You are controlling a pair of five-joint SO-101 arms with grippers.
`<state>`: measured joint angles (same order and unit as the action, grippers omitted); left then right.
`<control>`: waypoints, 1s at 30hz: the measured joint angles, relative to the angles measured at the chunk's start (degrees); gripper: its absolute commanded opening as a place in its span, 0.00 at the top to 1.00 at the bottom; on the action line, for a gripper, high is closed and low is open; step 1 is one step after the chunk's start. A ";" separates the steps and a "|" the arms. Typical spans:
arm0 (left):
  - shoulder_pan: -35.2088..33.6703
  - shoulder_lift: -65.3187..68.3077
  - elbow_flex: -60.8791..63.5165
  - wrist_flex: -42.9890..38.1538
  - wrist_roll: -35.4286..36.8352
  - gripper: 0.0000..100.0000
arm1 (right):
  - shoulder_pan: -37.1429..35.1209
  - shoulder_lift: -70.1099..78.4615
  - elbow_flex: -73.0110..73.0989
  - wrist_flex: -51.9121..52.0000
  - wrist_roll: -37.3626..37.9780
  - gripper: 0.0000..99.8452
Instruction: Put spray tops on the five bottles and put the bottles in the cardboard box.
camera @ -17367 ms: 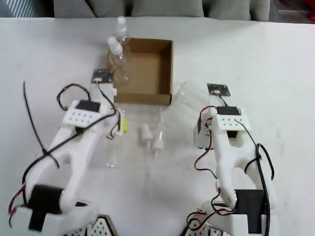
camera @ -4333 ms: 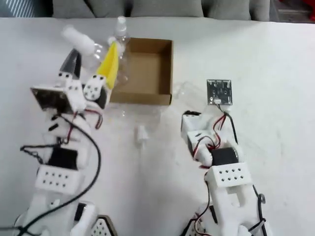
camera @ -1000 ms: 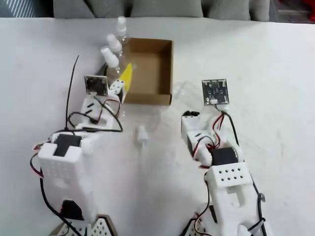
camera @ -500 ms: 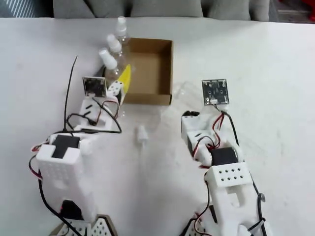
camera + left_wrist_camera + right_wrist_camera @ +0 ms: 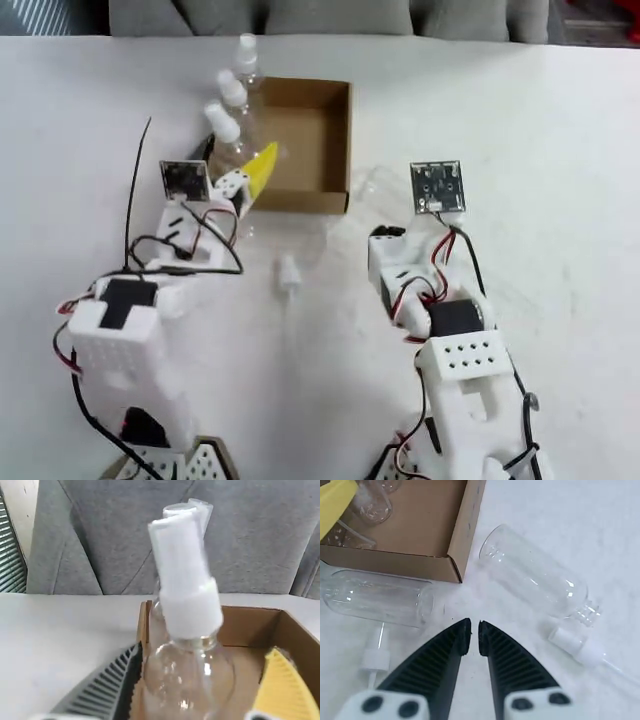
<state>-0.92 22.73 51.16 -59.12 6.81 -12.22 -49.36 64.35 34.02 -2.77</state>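
Straddling capped bottle point(image 5: 187, 680) at cardboard box's point(image 5: 300, 200) left rim, frame's upper left: left gripper point(image 5: 240, 155) parted, yellow jaw off glass.

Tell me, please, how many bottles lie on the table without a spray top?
2: one bottle along the box's front wall, another beside its corner; more may be hidden.

A: Where's the cardboard box point(image 5: 320, 130)?
B: Far-centre on the table point(image 5: 520, 120). 3 capped bottles point(image 5: 222, 122) stand in a row in it, along its left wall.
A: And the rest?
B: Outside the box. One bare bottle point(image 5: 375, 598) lies along its near wall, w/ a spray top point(image 5: 289, 273) just in front. The other bare bottle point(image 5: 535, 582) lies by the near-right corner — 2nd spray top point(image 5: 576, 646) just beside its mouth.
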 measured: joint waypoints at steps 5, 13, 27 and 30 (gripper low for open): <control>-1.41 -3.25 3.34 0.00 0.18 0.63 | 0.00 0.00 0.00 0.00 0.00 0.98; -2.02 -8.44 9.58 0.00 0.18 0.64 | 0.00 0.00 0.00 0.00 0.00 0.98; -2.02 -26.37 19.25 9.58 0.18 0.84 | 0.00 0.00 0.00 0.00 0.00 0.98; -2.02 -31.65 19.25 17.76 0.18 0.87 | 0.00 0.00 0.00 0.00 0.00 0.98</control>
<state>-2.95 -8.92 70.42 -41.36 6.99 -12.22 -49.36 64.35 34.02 -2.77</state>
